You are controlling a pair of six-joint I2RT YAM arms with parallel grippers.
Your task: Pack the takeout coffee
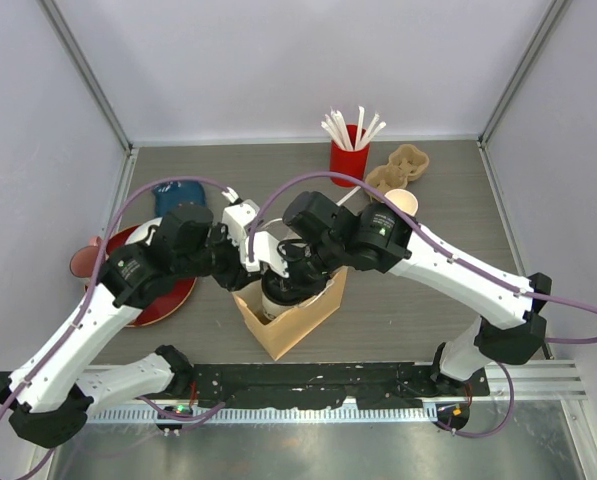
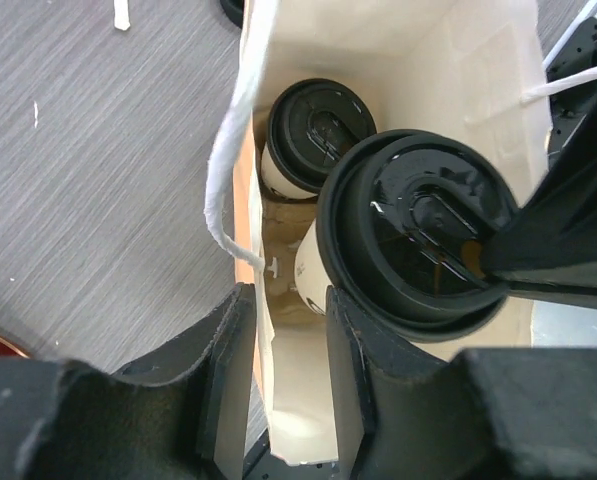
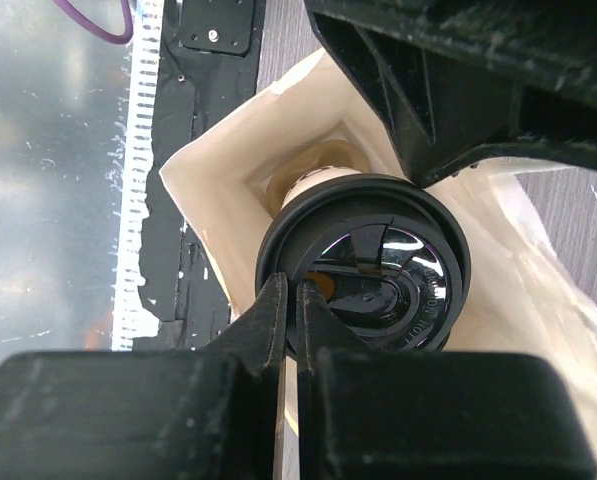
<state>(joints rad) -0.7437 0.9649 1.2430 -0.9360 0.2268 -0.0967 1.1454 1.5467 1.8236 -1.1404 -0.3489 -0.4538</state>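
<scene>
A tan paper bag [image 1: 296,322] stands open at the table's near centre. One takeout coffee cup [image 2: 318,120], white with a black sip lid, sits deep inside it in a brown holder. My right gripper [image 3: 293,285] is shut on the lid rim of the second coffee cup [image 3: 378,265] and holds it in the bag's mouth, above and beside the first; it also shows in the left wrist view [image 2: 418,230]. My left gripper [image 2: 290,300] is open and straddles the bag's wall [image 2: 253,330], one finger inside and one outside.
A red cup of white stirrers [image 1: 349,157], a cardboard cup carrier [image 1: 402,166] and a lidless paper cup [image 1: 402,203] stand at the back right. A red plate [image 1: 168,295] and a blue object [image 1: 176,196] lie at the left. The bag's string handle [image 2: 223,170] hangs loose.
</scene>
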